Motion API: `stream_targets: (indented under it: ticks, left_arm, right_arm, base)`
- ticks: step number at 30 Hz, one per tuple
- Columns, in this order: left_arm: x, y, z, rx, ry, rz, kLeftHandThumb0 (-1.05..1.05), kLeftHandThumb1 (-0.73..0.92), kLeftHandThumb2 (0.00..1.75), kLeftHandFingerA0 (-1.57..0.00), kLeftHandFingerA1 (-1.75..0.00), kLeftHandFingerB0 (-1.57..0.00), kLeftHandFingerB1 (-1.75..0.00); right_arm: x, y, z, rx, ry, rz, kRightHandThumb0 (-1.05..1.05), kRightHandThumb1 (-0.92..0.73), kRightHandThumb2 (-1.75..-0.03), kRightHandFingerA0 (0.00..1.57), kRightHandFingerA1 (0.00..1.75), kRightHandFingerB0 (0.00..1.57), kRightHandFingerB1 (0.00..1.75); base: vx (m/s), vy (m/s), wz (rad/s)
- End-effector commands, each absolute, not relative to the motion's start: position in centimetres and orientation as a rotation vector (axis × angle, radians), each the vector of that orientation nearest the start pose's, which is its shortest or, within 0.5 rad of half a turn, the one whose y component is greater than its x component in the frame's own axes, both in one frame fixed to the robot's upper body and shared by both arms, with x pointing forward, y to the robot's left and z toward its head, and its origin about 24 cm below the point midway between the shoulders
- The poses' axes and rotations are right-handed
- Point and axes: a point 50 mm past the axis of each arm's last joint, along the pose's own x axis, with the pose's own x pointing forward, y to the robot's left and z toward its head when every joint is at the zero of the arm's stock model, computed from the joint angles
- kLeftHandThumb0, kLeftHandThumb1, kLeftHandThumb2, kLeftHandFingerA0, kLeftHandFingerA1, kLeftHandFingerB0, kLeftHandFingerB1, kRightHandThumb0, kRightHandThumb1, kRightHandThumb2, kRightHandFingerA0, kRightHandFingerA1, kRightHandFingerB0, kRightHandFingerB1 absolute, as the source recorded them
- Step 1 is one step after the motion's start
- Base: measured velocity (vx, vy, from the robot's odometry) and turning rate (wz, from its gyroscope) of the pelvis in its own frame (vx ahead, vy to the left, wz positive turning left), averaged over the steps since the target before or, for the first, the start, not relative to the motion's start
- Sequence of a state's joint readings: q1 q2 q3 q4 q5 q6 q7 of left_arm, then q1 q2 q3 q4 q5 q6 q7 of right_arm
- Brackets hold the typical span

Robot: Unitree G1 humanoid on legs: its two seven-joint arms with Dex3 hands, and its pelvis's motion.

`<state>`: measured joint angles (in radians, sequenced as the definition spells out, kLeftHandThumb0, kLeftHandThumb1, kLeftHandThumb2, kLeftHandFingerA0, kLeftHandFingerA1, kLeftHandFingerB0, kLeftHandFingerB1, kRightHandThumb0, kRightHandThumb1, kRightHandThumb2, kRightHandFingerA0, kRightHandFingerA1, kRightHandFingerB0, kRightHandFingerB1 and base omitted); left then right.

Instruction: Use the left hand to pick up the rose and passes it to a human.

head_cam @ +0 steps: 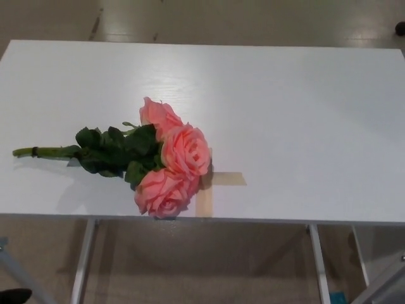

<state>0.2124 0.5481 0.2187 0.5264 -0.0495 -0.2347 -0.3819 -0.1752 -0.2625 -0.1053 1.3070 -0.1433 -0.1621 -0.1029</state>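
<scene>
A bunch of three pink roses lies on its side on the white table, near the front edge. Its blooms point right and toward the front. Dark green leaves sit behind the blooms, and the green stem runs out to the left. Only the tip of my left hand shows in the head view, and no person is in view.
A cross of beige tape is stuck to the table under and right of the blooms. Below the front edge show the table's grey legs and the floor. The dark tip of my left hand shows at the bottom left corner.
</scene>
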Motion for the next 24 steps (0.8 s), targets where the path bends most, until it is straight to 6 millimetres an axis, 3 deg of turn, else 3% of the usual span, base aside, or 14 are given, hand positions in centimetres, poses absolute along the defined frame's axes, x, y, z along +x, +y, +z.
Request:
stream_targets:
  ticks: [1, 3, 4, 5, 8, 9, 10, 13, 15, 17, 18, 19, 23, 24]
  left_arm:
    - [13.6, 28.5, 10.6, 0.425, 0.1, -0.647, -0.42, 0.42, 0.53, -0.56, -0.42, -0.52, -0.37]
    - [13.4, 28.0, 12.5, 0.42, 0.009, -0.667, -0.44, 0.41, 0.53, -0.55, -0.42, -0.52, -0.37]
    - [13.4, 27.8, 13.2, 0.418, -0.022, -0.663, -0.44, 0.41, 0.53, -0.55, -0.42, -0.52, -0.37]
    - [13.4, 27.6, 13.9, 0.413, -0.068, -0.656, -0.43, 0.41, 0.53, -0.55, -0.42, -0.52, -0.37]
    - [13.5, 27.4, 15.6, 0.429, -0.168, -0.626, -0.43, 0.41, 0.53, -0.51, -0.41, -0.5, -0.36]
    - [13.5, 27.2, 16.3, 0.432, -0.205, -0.616, -0.52, 0.36, 0.68, -0.47, -0.49, -0.39, -0.42]
    - [13.7, 26.9, 17.1, 0.438, -0.26, -0.592, -0.45, 0.4, 0.53, -0.48, -0.4, -0.44, -0.35]
    - [13.6, 26.8, 17.3, 0.436, -0.261, -0.59, -0.45, 0.4, 0.53, -0.48, -0.4, -0.44, -0.35]
    - [14.9, 26.3, 20.2, 0.484, -0.467, -0.472, -0.46, 0.4, 0.52, -0.45, -0.4, -0.4, -0.33]
    - [14.9, 26.2, 20.3, 0.485, -0.47, -0.469, -0.46, 0.4, 0.52, -0.45, -0.4, -0.4, -0.33]
    - [15.9, 25.7, 21.9, 0.551, -0.559, -0.407, -0.53, 0.36, 0.63, -0.36, -0.44, -0.33, -0.38]
    - [16.8, 25.3, 22.6, 0.583, -0.605, -0.382, -0.46, 0.4, 0.53, -0.39, -0.38, -0.36, -0.32]
    - [17.8, 24.9, 23.1, 0.609, -0.635, -0.362, -0.46, 0.4, 0.53, -0.39, -0.37, -0.37, -0.32]
    - [18.9, 24.8, 23.4, 0.649, -0.639, -0.342, -0.55, 0.37, 0.69, -0.32, -0.42, -0.28, -0.39]
  right_arm:
    - [15.6, -26.6, -13.1, -0.366, 0.953, -0.24, -0.52, -0.76, -0.63, 0.6, 0.67, 0.31, 0.3]
    - [15.7, -26.6, -13.1, -0.37, 0.952, -0.239, -0.52, -0.76, -0.63, 0.6, 0.67, 0.31, 0.3]
    - [15.7, -26.6, -13.1, -0.368, 0.951, -0.243, -0.57, -0.62, -0.93, 0.58, 0.72, 0.24, 0.46]
    - [15.8, -26.6, -13.0, -0.373, 0.951, -0.242, -0.57, -0.62, -0.93, 0.58, 0.72, 0.24, 0.46]
    - [15.9, -26.5, -13.1, -0.378, 0.953, -0.238, -0.57, -0.62, -0.93, 0.58, 0.71, 0.23, 0.46]
    - [15.9, -26.5, -13.0, -0.383, 0.953, -0.235, -0.58, -0.62, -0.93, 0.57, 0.71, 0.23, 0.46]
    - [15.9, -26.5, -13.1, -0.386, 0.954, -0.233, -0.52, -0.76, -0.63, 0.59, 0.65, 0.3, 0.3]
    - [15.9, -26.5, -13.1, -0.386, 0.954, -0.233, -0.52, -0.76, -0.63, 0.59, 0.65, 0.3, 0.3]
    - [15.8, -26.6, -13.1, -0.392, 0.959, -0.229, -0.52, -0.76, -0.63, 0.58, 0.66, 0.3, 0.3]
    - [15.8, -26.6, -13.1, -0.392, 0.959, -0.229, -0.52, -0.76, -0.63, 0.58, 0.66, 0.3, 0.3]
    - [15.7, -26.6, -13.1, -0.394, 0.958, -0.226, -0.52, -0.76, -0.63, 0.57, 0.65, 0.3, 0.3]
    - [15.7, -26.6, -13.1, -0.397, 0.957, -0.225, -0.52, -0.76, -0.63, 0.57, 0.64, 0.3, 0.3]
    - [15.8, -26.6, -13.1, -0.4, 0.956, -0.223, -0.52, -0.75, -0.63, 0.57, 0.64, 0.3, 0.3]
    - [15.9, -26.5, -13.0, -0.396, 0.952, -0.224, -0.51, -0.76, -0.63, 0.57, 0.65, 0.3, 0.3]
  base:
    - [0.0, 0.0, 0.0]
    - [0.0, 0.0, 0.0]
    - [0.0, 0.0, 0.0]
    - [0.0, 0.0, 0.0]
    - [0.0, 0.0, 0.0]
    - [0.0, 0.0, 0.0]
    - [0.0, 0.0, 0.0]
    - [0.0, 0.0, 0.0]
    - [0.0, 0.0, 0.0]
    - [0.0, 0.0, 0.0]
    - [0.0, 0.0, 0.0]
    - [0.0, 0.0, 0.0]
    - [0.0, 0.0, 0.0]
    - [0.0, 0.0, 0.0]
